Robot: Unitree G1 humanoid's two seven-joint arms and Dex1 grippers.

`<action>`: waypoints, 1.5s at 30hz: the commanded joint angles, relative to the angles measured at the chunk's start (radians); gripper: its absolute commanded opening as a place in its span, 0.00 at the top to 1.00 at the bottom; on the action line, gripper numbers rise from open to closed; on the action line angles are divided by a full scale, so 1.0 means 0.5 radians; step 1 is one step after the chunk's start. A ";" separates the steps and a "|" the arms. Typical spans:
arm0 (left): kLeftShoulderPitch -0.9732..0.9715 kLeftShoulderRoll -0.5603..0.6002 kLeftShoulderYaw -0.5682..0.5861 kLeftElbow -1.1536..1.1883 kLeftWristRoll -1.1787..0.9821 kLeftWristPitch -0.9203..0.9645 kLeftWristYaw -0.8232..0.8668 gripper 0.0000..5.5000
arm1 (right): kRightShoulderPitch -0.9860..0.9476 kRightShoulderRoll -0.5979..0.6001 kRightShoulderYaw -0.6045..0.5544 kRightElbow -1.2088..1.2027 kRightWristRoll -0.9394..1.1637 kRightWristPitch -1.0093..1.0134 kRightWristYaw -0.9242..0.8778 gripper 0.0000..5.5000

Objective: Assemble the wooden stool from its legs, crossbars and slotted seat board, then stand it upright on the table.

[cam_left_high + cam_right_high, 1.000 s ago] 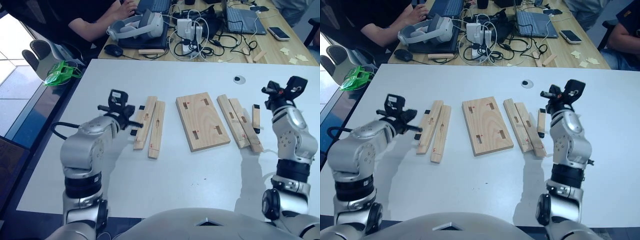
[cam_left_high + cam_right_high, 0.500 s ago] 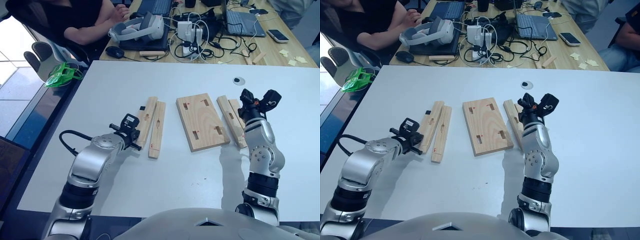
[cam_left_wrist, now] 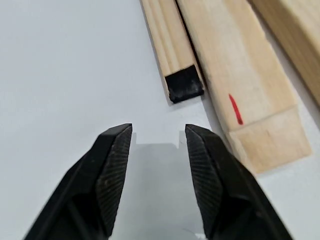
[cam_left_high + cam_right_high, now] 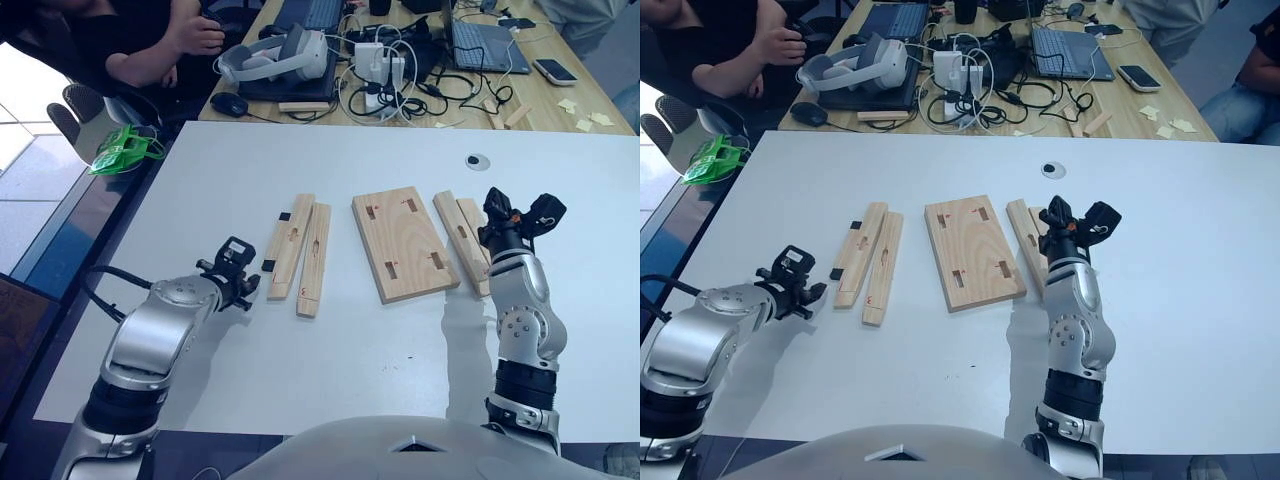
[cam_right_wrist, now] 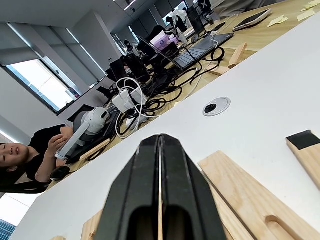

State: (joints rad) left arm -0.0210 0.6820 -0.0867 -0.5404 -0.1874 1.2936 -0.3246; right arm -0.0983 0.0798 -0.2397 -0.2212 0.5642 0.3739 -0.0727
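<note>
The slotted seat board (image 4: 403,243) lies flat at the table's middle. Left of it two wooden legs (image 4: 303,250) lie side by side, with a thin black-tipped crossbar (image 3: 172,50) against their outer side. My left gripper (image 4: 250,284) rests low near the table just left of that crossbar's near end, fingers (image 3: 112,165) open and nothing between them. Right of the board lie two more legs (image 4: 462,240) and a black-tipped crossbar (image 5: 305,145). My right gripper (image 4: 496,208) hovers over those right legs, shut and holding nothing.
A round cable grommet (image 4: 479,159) sits in the table behind the right legs. A second desk (image 4: 400,60) behind holds laptops, a headset, a mouse and tangled cables. A chair with a green object (image 4: 122,148) stands off the far-left corner. Bare tabletop lies in front of the parts.
My left gripper has drawn back from the left legs toward the near left and dropped lower. My right arm has swung in from the far right to above the right legs.
</note>
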 commanded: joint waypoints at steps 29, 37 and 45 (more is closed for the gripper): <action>-0.061 -0.782 0.069 0.558 0.269 -0.161 0.593 0.42 | -0.192 0.035 0.011 0.268 -0.013 -0.067 -0.038 1.00; -0.303 -0.820 0.116 1.117 0.252 -0.358 0.482 0.42 | -0.219 0.035 0.003 0.305 -0.009 -0.080 -0.046 1.00; -0.297 -0.832 0.165 1.228 0.188 -0.247 0.398 0.42 | -0.394 0.058 -0.213 0.321 0.211 -0.059 -0.189 1.00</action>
State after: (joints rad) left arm -0.2572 0.2729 0.0215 -0.0134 -0.0840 1.0587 -0.1022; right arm -0.2315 0.0932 -0.3126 -0.0617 0.6212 0.3440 -0.1426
